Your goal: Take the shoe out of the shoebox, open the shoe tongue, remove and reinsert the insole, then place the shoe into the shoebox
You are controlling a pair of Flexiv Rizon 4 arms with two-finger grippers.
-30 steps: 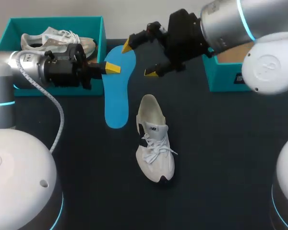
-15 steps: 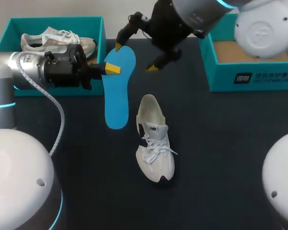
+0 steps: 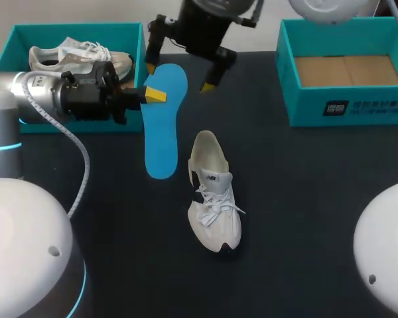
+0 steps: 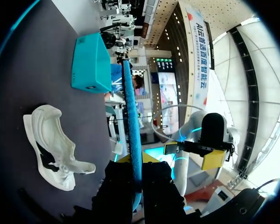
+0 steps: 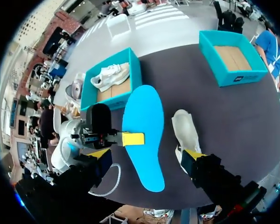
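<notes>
While my left pincer [image 3: 154,95] clamps the blue insole [image 3: 162,126] by its edge, my right pincer [image 3: 178,77] hangs spread above its far end.
Long axis: far-to-near, roughly parallel to the shoe [image 3: 214,199] lying just beside it on the table [image 3: 305,199], heel opening far.
The empty shoebox [image 3: 345,109] carries white print, seemingly a logo, left unread.

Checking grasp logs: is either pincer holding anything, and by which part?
Left pincer clamps the blue insole by its side edge near the wider end. Right pincer is open above the insole, holding nothing.
</notes>
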